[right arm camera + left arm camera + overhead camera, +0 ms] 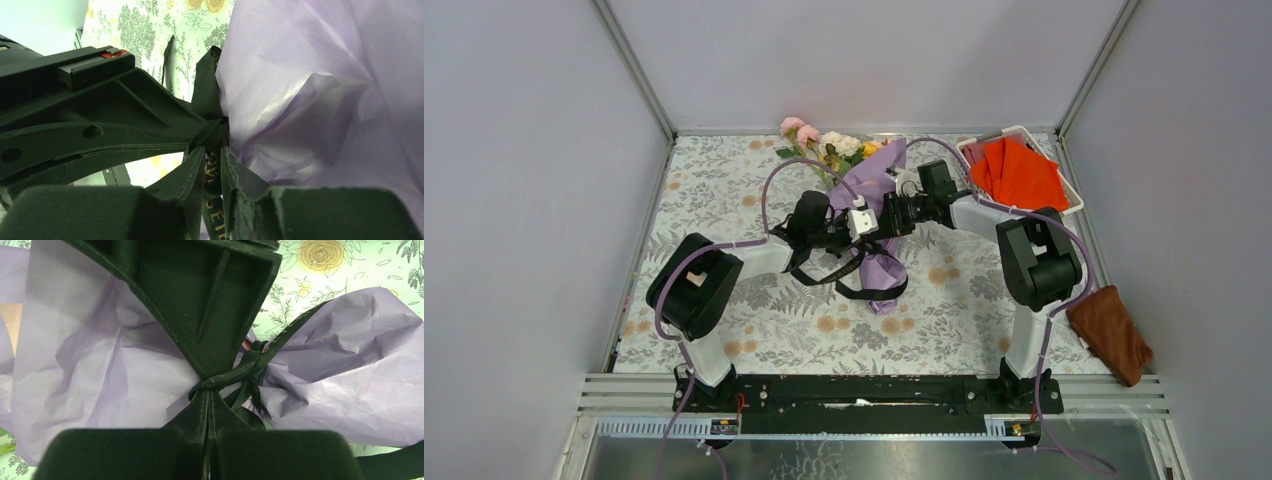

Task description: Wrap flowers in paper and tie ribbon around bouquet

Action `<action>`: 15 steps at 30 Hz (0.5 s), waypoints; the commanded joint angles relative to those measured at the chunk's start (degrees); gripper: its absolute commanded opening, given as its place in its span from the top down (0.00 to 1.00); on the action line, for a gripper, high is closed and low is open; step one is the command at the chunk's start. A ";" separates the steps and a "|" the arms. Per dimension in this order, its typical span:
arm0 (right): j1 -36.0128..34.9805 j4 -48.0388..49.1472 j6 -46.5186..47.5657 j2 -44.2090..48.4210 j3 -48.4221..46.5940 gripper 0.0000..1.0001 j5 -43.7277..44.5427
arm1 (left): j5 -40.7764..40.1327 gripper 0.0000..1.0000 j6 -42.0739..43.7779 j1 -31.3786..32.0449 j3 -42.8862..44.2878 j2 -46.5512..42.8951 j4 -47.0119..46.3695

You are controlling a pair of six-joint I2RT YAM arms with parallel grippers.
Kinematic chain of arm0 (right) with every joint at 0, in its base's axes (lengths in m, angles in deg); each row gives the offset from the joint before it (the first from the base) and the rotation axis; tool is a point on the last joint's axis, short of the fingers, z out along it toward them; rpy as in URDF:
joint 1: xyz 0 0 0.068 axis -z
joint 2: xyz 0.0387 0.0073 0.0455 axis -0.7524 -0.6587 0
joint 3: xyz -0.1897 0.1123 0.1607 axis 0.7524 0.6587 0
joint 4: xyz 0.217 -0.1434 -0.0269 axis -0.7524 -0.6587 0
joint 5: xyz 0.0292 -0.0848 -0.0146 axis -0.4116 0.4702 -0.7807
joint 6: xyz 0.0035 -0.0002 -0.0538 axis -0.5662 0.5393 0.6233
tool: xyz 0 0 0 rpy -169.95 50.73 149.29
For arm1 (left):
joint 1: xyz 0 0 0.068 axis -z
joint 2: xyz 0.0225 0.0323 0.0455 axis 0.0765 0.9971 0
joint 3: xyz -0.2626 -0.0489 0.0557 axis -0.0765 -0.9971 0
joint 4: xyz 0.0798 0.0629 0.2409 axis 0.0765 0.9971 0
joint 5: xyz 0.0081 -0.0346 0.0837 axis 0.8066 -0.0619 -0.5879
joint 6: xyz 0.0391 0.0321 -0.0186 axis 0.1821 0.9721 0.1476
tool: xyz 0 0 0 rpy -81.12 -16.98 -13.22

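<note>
Ribbon (235, 372) cinches your bouquet (879, 215) between both pincers: left (207, 390) fully closed, right (212, 160) around ribbon (slightly parted), on floral surface (754, 200), grey walls.

The flowers' (829, 145) stems are hidden inside the paper (879, 185); the ribbon's (864, 285) knot lies under both grippers.

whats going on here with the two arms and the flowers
Both arms meet over the bouquet, flowers already wrapped in lilac paper. They are tying the black ribbon around its pinched waist. The left gripper is shut on the ribbon; the right gripper is slightly open around a strand of it.
</note>
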 commanded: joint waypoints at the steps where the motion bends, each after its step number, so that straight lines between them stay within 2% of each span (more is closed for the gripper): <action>1: -0.82 3.00 -1.11 -0.52 0.02 0.73 -1.91 | 0.10 1.00 -0.02 0.37 -0.49 0.84 -5.12; 6: -1.34 -0.12 0.58 -1.22 -1.15 0.65 1.23 | 0.19 1.00 -0.25 0.38 -0.44 0.97 -5.29; 15: -2.85 -5.70 5.02 -2.58 -3.33 0.65 2.01 | -0.53 1.00 -0.62 0.37 -0.35 0.96 -5.98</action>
